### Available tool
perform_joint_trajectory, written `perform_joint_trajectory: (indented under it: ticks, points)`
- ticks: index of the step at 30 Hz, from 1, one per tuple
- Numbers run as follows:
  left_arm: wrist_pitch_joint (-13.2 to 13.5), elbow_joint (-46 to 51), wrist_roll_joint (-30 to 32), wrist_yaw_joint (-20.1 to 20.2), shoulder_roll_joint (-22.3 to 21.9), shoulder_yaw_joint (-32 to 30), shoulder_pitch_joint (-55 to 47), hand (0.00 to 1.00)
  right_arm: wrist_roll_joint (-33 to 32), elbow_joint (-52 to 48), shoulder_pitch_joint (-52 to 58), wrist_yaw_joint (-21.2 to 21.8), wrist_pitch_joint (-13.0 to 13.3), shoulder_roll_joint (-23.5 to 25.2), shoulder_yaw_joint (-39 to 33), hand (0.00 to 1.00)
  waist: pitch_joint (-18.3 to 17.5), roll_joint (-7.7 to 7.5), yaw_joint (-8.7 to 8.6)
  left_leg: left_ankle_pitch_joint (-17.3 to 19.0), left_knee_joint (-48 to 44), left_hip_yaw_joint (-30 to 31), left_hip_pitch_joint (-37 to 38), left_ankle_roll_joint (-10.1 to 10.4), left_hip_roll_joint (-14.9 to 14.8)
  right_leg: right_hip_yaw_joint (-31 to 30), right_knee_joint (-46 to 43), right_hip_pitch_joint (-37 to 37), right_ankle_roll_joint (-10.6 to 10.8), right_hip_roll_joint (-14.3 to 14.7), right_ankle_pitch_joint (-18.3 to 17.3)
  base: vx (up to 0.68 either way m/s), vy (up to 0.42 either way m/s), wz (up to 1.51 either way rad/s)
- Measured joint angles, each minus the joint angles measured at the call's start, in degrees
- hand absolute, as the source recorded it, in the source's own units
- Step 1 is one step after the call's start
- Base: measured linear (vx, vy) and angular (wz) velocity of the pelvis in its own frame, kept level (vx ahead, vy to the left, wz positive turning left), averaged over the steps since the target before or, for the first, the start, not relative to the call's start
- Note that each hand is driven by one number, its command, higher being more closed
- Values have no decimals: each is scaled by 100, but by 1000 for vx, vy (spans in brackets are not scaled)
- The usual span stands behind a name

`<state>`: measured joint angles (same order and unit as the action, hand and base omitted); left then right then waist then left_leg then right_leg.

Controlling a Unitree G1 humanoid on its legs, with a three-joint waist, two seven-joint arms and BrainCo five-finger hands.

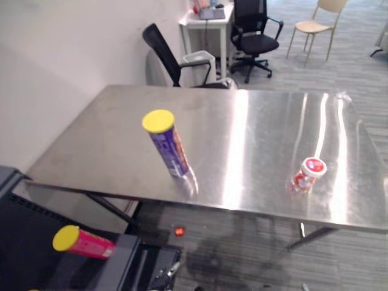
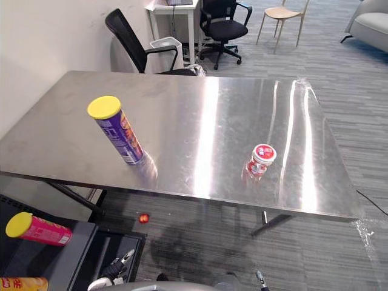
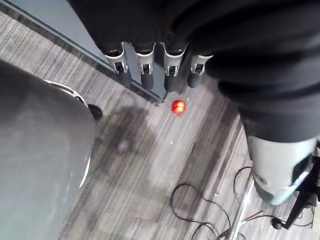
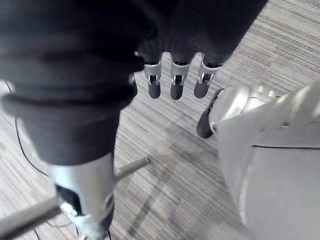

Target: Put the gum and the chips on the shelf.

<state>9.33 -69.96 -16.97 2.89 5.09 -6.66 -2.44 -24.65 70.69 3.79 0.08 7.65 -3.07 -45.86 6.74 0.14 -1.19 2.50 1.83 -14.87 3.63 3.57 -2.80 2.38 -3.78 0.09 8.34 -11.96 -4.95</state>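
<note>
A purple chips can (image 1: 168, 145) with a yellow lid stands upright on the left part of the steel table (image 1: 254, 115). The gum, a small red and white bottle (image 1: 308, 174), stands near the table's front right edge. The dark shelf (image 1: 118, 262) sits low at the front left, below the table edge. My left hand (image 3: 150, 70) hangs over the carpet beside the shelf's edge, fingers straight and holding nothing. My right hand (image 4: 172, 80) also hangs over the carpet, relaxed and empty.
A pink can (image 1: 82, 242) with a yellow lid lies on the shelf, and an orange pack (image 2: 21, 284) sits lower down. A small red object (image 1: 179, 231) lies on the floor under the table. Office chairs (image 1: 176, 60) and a white bin (image 1: 199, 57) stand behind the table.
</note>
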Motion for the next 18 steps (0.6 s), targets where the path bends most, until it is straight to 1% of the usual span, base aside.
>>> perform_joint_trajectory:
  ticks: [1,2,3,4,6,8,10,12,15,16,18]
  points:
    - [-15,-15,57,1,-24,-29,-6,0,15,-6,-30,-21,-2,-160,-285,0,3,37,-31,-136,220,4,98,26,-22,22,72,18,56,51,33,-130,-124,-19]
    - [-25,-20,93,4,-41,-38,-9,0,47,-8,-21,-38,-1,-252,-435,0,5,66,-33,-181,312,2,154,26,-39,22,85,25,42,79,25,-110,-104,-3]
    - [-45,-8,182,19,-53,-43,-15,0,184,-10,10,-72,-4,-453,-796,0,-12,91,-28,-217,362,15,202,56,-72,38,105,56,-8,119,-8,-71,-71,1]
    - [-53,2,204,24,-48,-56,-21,0,218,-17,17,-82,-5,-611,-1015,0,-13,92,-26,-215,362,26,222,74,-96,50,139,100,-7,140,-5,-46,-51,3]
    - [-59,3,210,43,-45,-126,-31,0,227,-56,-11,-84,-5,-920,-1482,0,-22,76,-29,-203,362,33,237,96,-113,57,183,139,5,157,2,-13,-15,1]
    - [-65,40,219,78,-35,-245,-78,0,243,-39,-106,-94,2,-1319,-2054,0,-53,28,-49,-179,362,16,225,121,-107,43,219,137,21,154,18,0,0,0]
    - [-65,62,219,86,0,-258,-127,0,269,1,-205,-103,0,-1540,-2320,0,-116,-16,-79,-156,362,1,160,131,-102,36,309,108,62,156,97,39,8,-3]
    - [-65,60,219,91,27,-276,-168,0,410,51,-407,-148,-1,-1752,-2567,0,-141,-62,-185,-160,360,-17,140,113,-94,9,378,127,67,161,182,76,4,-5]
    - [-65,57,249,90,28,-274,-171,0,403,32,-573,-262,1,-2012,-2581,0,-161,-75,-219,-120,359,-36,151,91,-85,-60,364,120,65,169,186,96,7,-9]
    - [-65,54,248,85,29,-279,-185,0,402,-257,-681,-364,2,-2101,-2517,0,-162,-75,-290,-93,359,-40,156,84,-83,-98,349,112,56,172,194,76,6,-9]
    - [-65,61,246,78,7,-328,-215,0,403,-1291,-697,-571,18,-2103,-2080,0,-171,-60,-328,-51,356,-80,197,93,-83,-159,317,83,44,172,203,51,7,-16]
